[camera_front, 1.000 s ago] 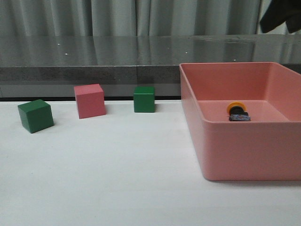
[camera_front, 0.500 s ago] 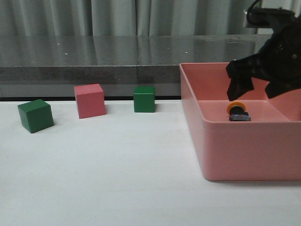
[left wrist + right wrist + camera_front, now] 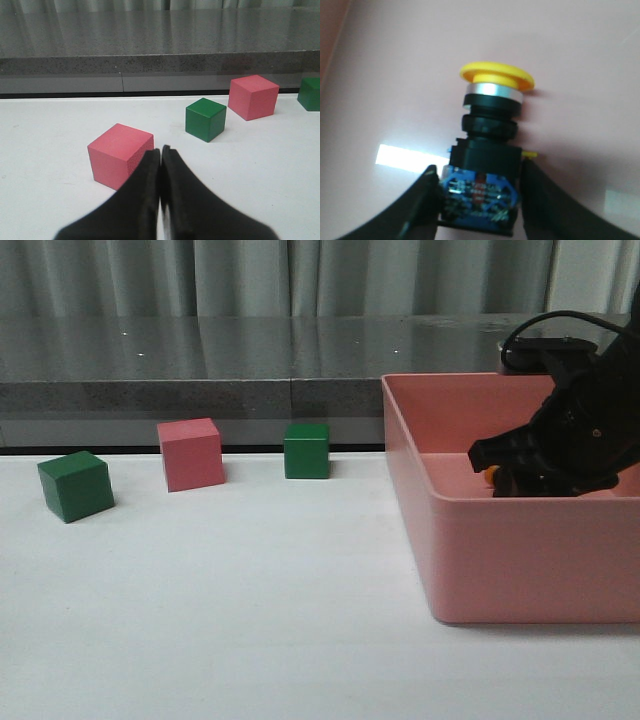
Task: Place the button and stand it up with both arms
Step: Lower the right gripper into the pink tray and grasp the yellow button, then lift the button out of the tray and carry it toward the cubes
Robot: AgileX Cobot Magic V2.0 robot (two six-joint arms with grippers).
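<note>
Our right gripper (image 3: pixel 479 200) sat low in the pink bin (image 3: pixel 520 560), fingers spread either side of the button's (image 3: pixel 487 165) base, contact unclear, our left gripper (image 3: pixel 160 165) pressed together, near 1 pink cube (image 3: pixel 120 155).

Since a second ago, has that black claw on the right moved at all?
Yes. The right gripper was mostly out of sight, then appeared above the pink bin's back wall; now it has dropped inside, around the button.

No text, label, brand, number or sign can be read on anything in these views.
</note>
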